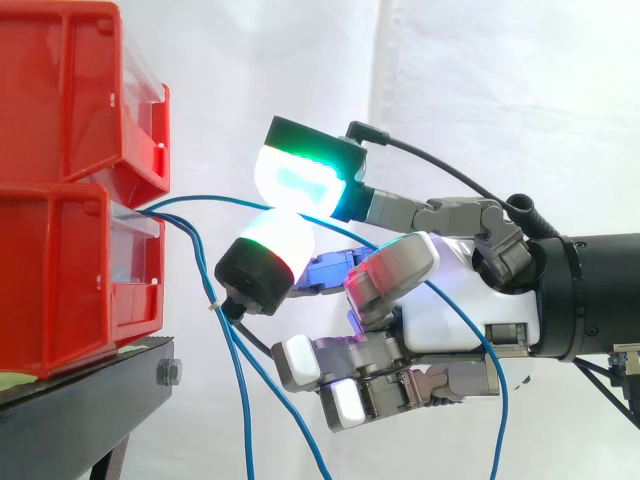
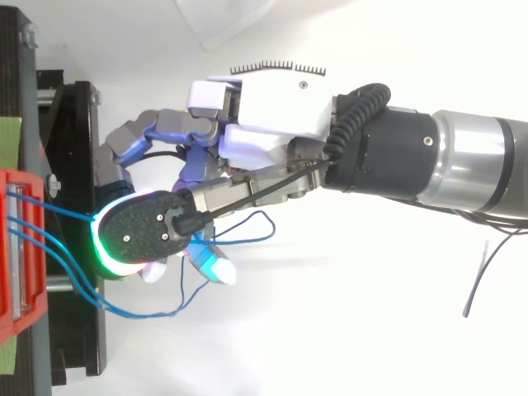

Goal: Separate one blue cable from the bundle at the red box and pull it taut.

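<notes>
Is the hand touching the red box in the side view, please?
No, the hand sits clear of the red box, and the blue cable it pinches bridges the gap.

Two red bins (image 1: 60, 280), stacked; three blue cables (image 1: 241, 400) at least; one robot hand (image 1: 450, 310); one black stand (image 1: 90, 400).

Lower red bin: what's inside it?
Blue cables run out of the lower red bin's front opening. How they end inside is hidden by its wall.

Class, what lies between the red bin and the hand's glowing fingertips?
In the side view, blue cables span that gap, one running from the red bin to the pinching hand.
</notes>
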Motion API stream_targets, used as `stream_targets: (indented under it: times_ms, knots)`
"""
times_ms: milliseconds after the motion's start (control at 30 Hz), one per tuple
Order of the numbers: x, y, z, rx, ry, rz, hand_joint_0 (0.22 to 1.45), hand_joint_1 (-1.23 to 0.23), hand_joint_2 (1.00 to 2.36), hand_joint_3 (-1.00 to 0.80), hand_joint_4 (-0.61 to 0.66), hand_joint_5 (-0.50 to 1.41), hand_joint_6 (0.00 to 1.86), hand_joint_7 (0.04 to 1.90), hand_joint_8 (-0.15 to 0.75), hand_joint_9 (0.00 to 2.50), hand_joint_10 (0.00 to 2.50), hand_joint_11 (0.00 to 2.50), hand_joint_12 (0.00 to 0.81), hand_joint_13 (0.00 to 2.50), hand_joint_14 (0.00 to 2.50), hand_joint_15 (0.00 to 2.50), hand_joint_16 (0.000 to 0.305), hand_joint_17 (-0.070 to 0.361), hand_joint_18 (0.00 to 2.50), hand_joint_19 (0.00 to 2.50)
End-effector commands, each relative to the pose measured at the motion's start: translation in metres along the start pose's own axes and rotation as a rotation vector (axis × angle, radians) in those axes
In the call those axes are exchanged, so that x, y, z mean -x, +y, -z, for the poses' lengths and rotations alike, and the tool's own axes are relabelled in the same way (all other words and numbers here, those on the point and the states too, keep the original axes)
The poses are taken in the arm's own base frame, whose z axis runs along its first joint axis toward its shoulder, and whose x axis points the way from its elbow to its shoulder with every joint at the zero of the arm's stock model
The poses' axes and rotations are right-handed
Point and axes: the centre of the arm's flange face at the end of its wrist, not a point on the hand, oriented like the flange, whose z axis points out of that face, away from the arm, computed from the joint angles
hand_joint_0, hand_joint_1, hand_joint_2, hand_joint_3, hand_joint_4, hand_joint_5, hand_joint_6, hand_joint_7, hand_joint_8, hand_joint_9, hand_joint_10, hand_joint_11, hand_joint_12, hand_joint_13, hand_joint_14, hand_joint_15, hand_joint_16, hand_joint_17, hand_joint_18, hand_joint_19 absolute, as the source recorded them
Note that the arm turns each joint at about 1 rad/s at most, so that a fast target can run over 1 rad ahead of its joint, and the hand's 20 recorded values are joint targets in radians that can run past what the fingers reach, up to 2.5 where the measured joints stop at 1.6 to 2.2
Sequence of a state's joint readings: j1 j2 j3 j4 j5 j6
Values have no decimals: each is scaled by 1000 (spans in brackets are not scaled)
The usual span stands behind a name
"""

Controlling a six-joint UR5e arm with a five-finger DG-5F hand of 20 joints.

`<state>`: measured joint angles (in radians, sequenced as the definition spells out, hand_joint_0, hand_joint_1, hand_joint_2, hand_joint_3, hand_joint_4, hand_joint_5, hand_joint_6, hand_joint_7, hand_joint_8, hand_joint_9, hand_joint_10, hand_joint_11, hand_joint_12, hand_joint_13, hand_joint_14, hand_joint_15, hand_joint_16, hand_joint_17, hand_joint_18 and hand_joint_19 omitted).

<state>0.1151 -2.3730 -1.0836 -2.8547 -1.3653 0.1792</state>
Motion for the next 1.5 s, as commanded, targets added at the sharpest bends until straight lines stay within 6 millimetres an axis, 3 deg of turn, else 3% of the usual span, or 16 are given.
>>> stream_targets:
  times_ms: [0,300,700,967,1133,1300,1467]
  knots:
    - [0,0,0,-1,0,-3,664,-644,1012,-353,92,-219,931,1138,433,1641,28,1009,371,990,22,556,45,101,857,644]
    - [5,-5,2,-11,-5,28,689,-666,1014,-331,-23,-227,944,1107,390,1609,25,1172,384,1023,23,630,44,99,836,666]
    - [8,-4,3,-13,-5,136,698,-667,1015,-309,-66,-227,947,1125,358,1530,26,1227,389,1053,24,664,44,99,840,674]
    - [7,2,4,-8,-4,187,708,-685,1012,-346,-17,-245,953,1101,339,1381,24,1141,378,993,24,664,46,103,811,678]
    - [6,15,6,9,-12,187,656,-633,1019,-200,31,-259,942,1119,329,1291,24,1080,359,939,24,664,48,108,778,701]
    - [6,14,5,10,-10,162,630,-589,1017,-112,90,-263,933,1056,344,1253,24,1066,371,910,22,643,53,118,768,700]
    - [5,14,5,10,-30,92,629,-599,1014,-144,123,-269,929,1047,348,1219,23,1064,373,892,23,632,55,123,766,697]
